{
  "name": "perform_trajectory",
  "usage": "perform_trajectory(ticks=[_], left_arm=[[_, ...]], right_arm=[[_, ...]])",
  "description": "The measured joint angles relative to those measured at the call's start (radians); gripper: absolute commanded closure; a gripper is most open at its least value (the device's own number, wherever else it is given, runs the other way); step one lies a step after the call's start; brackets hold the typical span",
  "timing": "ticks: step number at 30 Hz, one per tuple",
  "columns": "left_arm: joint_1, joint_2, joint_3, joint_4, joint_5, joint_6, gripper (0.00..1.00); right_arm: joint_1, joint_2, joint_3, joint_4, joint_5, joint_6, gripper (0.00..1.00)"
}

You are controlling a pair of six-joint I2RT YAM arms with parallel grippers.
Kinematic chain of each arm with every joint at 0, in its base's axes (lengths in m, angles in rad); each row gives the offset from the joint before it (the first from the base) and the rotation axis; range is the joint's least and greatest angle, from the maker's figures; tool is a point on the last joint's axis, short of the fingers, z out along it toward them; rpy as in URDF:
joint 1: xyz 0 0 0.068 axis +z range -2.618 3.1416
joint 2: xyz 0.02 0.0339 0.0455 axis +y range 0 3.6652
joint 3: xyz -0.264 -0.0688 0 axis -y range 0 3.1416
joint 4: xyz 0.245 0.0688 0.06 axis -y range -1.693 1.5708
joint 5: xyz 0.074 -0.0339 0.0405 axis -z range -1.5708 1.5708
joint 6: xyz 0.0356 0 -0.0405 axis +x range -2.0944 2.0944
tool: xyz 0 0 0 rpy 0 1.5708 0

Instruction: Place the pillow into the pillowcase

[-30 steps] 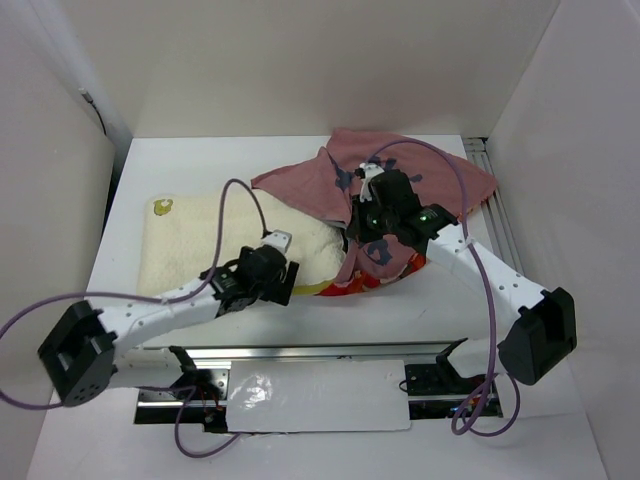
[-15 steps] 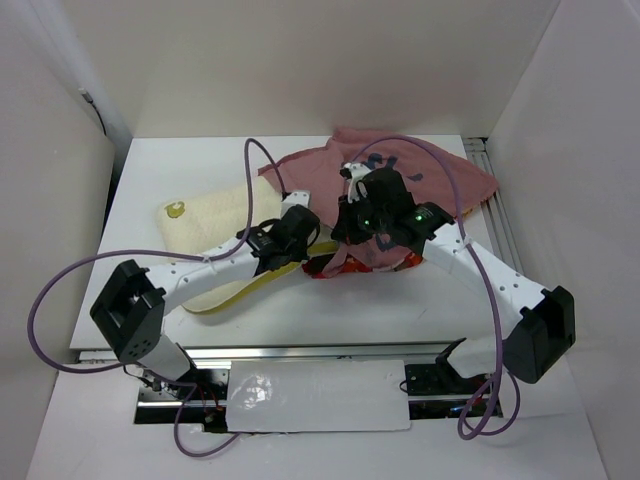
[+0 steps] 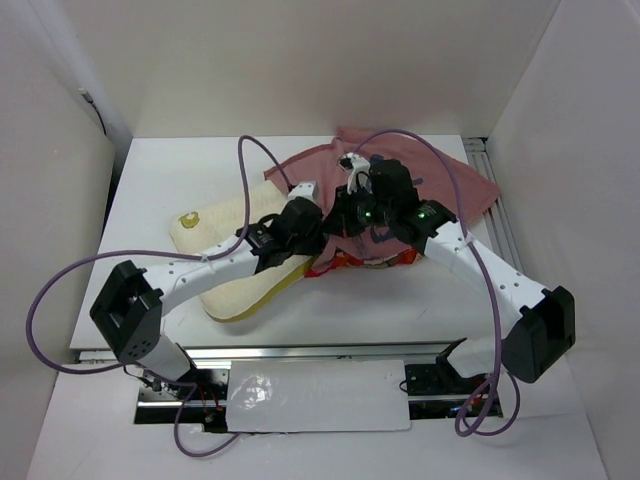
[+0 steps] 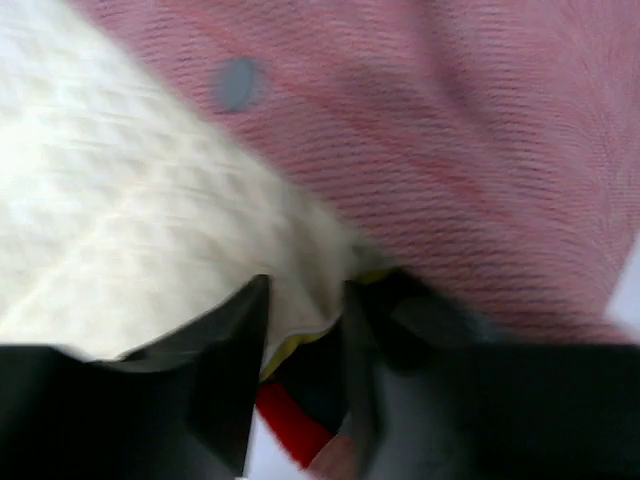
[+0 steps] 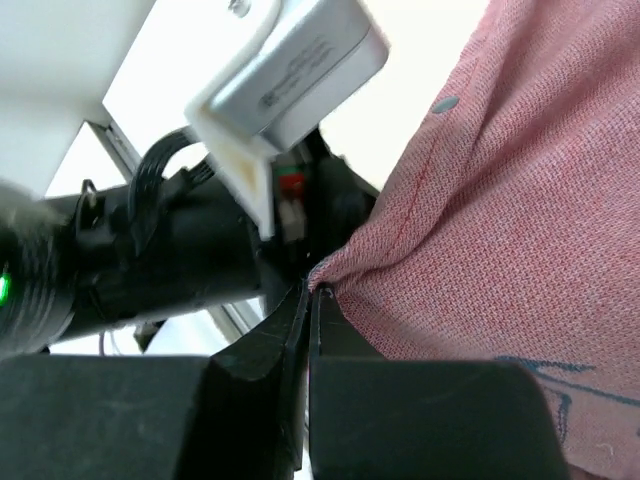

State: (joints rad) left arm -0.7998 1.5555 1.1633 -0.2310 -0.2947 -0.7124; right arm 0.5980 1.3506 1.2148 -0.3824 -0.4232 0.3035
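Note:
The cream-white pillow (image 3: 235,270) lies slanted at the left middle of the table, its yellow mark (image 3: 187,216) at the far left corner. Its right end goes under the dull pink pillowcase (image 3: 440,185), whose red printed side (image 3: 362,262) shows at the near edge. My left gripper (image 3: 318,228) is partly open around the pillow's yellowish edge at the case's opening. In the left wrist view the pillow (image 4: 130,220) sits between that gripper's parted fingers under the pillowcase (image 4: 480,150). My right gripper (image 3: 345,205) is shut on the pillowcase's edge (image 5: 500,250) and holds it raised; its closed tips (image 5: 312,295) are beside the left wrist.
White walls close in the table on three sides. A metal rail (image 3: 492,205) runs along the right edge. A front rail with a plastic sheet (image 3: 320,395) lies between the arm bases. Purple cables (image 3: 250,165) loop over the pillow and the pillowcase.
My left arm has carried the pillow right and away, so its right end now goes under the raised pillowcase edge. My right gripper has kept its hold and shifted slightly back.

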Motion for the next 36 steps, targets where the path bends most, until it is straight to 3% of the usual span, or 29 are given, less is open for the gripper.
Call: perform_trajectory(ticks=[2,3,11,16,20,21,22,24,30,33,36], left_arm=[[-0.012,-0.016,-0.001,-0.043,-0.037,-0.002,0.35],[-0.013,-0.031,-0.006,-0.073,-0.052,0.001,0.01],[-0.033,-0.348,-0.134,-0.331,-0.161,-0.085,0.0],[-0.031,-0.437,-0.292,-0.289,-0.143,0.007,0.0],[-0.032,-0.371,-0.399,-0.212,-0.099,0.109,0.0],[-0.032,-0.334,-0.402,-0.198,-0.099,0.121,0.04],[-0.032,-0.298,-0.395,-0.185,-0.105,0.132,0.17],[-0.033,-0.209,-0.357,-0.184,-0.132,0.136,1.0],[-0.05,-0.074,-0.198,-0.273,-0.251,0.089,1.0],[-0.06,-0.139,-0.198,-0.263,-0.266,0.084,1.0],[-0.064,-0.312,-0.294,-0.116,-0.186,0.175,1.0]], right_arm=[[-0.009,-0.005,-0.005,-0.002,0.002,0.01,1.0],[-0.013,-0.012,-0.012,-0.002,0.011,0.011,1.0],[-0.076,-0.028,-0.093,-0.003,0.083,0.012,1.0],[-0.085,-0.028,-0.107,-0.003,0.093,0.013,1.0],[-0.085,-0.028,-0.107,-0.004,0.093,0.009,1.0],[-0.085,-0.028,-0.107,-0.004,0.092,0.008,1.0],[-0.085,-0.028,-0.107,-0.004,0.09,0.007,1.0],[-0.085,-0.028,-0.107,-0.004,0.082,0.005,1.0],[-0.066,-0.028,-0.106,-0.004,0.059,0.003,1.0],[-0.041,-0.028,-0.1,-0.005,0.037,0.002,1.0],[-0.011,-0.024,-0.086,-0.004,0.019,-0.002,1.0]])
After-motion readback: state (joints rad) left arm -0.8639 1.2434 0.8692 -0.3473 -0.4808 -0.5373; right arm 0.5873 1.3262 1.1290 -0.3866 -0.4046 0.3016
